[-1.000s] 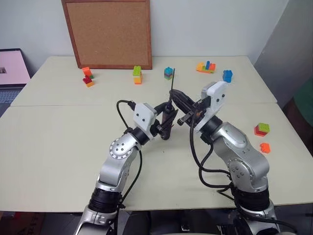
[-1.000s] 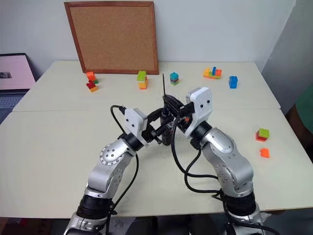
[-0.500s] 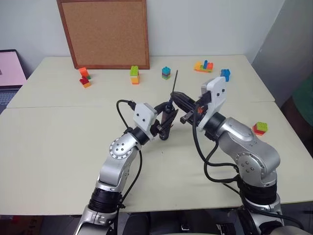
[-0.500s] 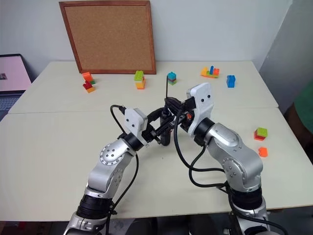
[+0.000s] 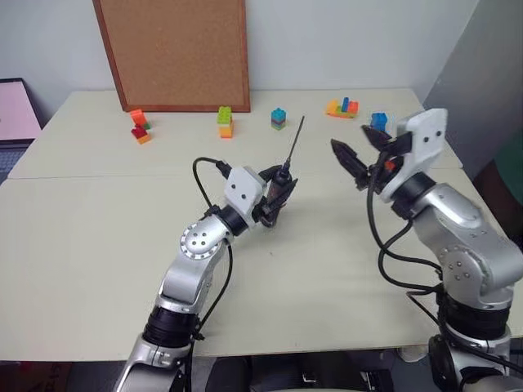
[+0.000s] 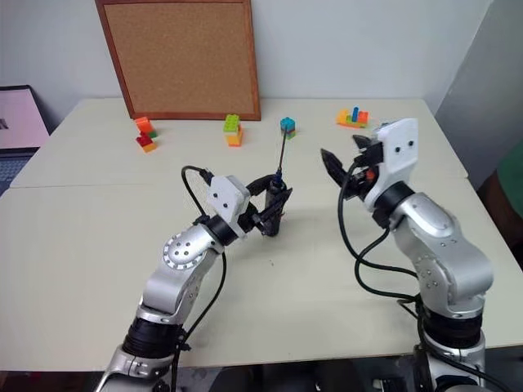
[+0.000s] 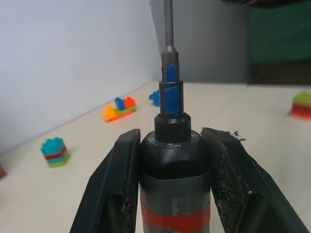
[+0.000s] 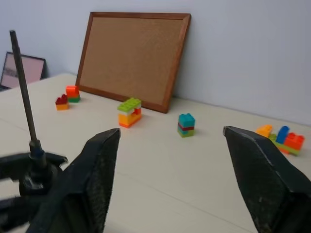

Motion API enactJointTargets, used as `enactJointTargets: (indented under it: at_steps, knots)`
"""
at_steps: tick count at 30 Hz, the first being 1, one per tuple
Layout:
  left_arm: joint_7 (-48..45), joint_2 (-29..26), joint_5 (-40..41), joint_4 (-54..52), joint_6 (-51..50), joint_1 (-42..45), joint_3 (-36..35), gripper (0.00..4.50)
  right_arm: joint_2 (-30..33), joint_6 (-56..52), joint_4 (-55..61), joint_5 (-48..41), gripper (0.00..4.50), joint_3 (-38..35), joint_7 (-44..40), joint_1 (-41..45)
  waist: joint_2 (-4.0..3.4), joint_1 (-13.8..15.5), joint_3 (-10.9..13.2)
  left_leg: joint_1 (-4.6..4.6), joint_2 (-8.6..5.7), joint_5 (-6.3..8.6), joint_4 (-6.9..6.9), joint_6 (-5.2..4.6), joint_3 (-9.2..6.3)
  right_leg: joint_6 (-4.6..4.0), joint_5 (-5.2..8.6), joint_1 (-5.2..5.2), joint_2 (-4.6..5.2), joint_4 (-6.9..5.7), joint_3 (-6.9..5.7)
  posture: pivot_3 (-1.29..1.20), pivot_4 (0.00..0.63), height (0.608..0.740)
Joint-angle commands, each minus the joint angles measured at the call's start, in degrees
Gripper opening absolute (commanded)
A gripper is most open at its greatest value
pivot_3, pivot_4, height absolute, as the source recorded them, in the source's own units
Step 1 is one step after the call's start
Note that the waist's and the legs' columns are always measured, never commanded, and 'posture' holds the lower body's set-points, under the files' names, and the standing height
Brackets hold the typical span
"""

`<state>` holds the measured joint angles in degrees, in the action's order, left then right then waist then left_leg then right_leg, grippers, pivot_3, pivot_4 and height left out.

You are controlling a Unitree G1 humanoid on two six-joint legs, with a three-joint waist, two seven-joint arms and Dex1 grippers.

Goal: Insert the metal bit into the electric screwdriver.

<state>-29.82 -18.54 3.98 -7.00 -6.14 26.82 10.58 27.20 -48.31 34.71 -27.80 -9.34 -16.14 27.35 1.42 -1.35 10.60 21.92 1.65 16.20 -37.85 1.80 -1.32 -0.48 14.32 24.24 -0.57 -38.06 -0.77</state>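
metal bit point(image 5: 294, 140) atop left tool point(image 5: 276, 198)

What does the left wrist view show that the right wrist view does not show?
Left wrist view: the left gripper shut on the screwdriver, whose red band and blue collar are visible, and a green block. Right wrist view: the open right gripper, the cork board and a laptop. Both: the bit standing in the screwdriver's tip, the teal block and the table.

Bit seated in my screwdriver

I see the black, red-banded screwdriver point(image 7: 175, 184) clamped upright in my left end effector point(image 5: 274, 204), the thin grey bit point(image 5: 295, 140) rising from its tip, tilted slightly.
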Motion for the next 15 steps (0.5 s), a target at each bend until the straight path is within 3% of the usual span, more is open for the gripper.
enactJointTargets:
  at_steps: [1, 4, 7, 11, 15]
  knots:
    - [-4.66, -7.00, -10.62, 5.89, 3.67, 10.99, 4.64, 1.63, 12.22, 0.69, 4.36, -0.32, 3.97, -4.86, -8.78, -2.50, -0.01, 0.50, 0.04, 0.04, -0.01, 0.00, 0.00, 0.00, -0.03, 0.00, 0.00, 0.00, -0.03, 0.03, -0.05, 0.00, 0.150, 0.740]
    - [-11.28, -11.65, -16.61, 12.31, 8.34, 16.69, 10.73, 1.63, 23.23, 1.31, 6.13, -1.05, 3.97, -5.24, -17.10, -4.59, -0.11, 0.95, 0.09, 0.07, -0.04, 0.01, 0.02, -0.02, 0.09, 0.01, 0.01, -0.02, -0.03, 0.28, 0.08, 0.00, 0.150, 0.740]
    - [-16.14, -12.65, -20.50, 18.49, 14.45, 20.56, 16.07, 1.63, 30.22, 0.72, 7.92, -5.03, 3.97, -6.43, -24.85, -7.05, -0.11, 0.95, 0.09, 0.08, -0.02, 0.15, 0.03, -0.24, 0.23, 0.04, 0.03, -0.03, -0.03, 0.44, 0.21, 0.00, 0.150, 0.740]
    - [-22.42, -11.16, -23.75, 28.04, 21.47, 24.07, 22.08, 1.63, 35.52, -0.28, 10.29, -8.96, 3.97, -6.64, -31.66, -10.73, -0.09, 1.27, 0.10, 0.23, -0.02, 0.20, -0.02, -0.34, 0.26, 0.08, 0.06, 0.00, -0.01, 0.52, 0.17, 0.00, 0.150, 0.740]
    - [-22.42, -8.00, -27.34, 37.81, 27.05, 27.22, 24.99, 1.63, 37.31, 1.62, 9.70, -7.47, 3.97, -6.23, -33.47, -14.24, -0.09, 1.38, 0.10, 0.19, -0.06, 0.34, -0.09, -0.58, 0.32, 0.10, 0.07, -0.07, 0.04, 0.53, 0.16, 0.00, 0.150, 0.740]
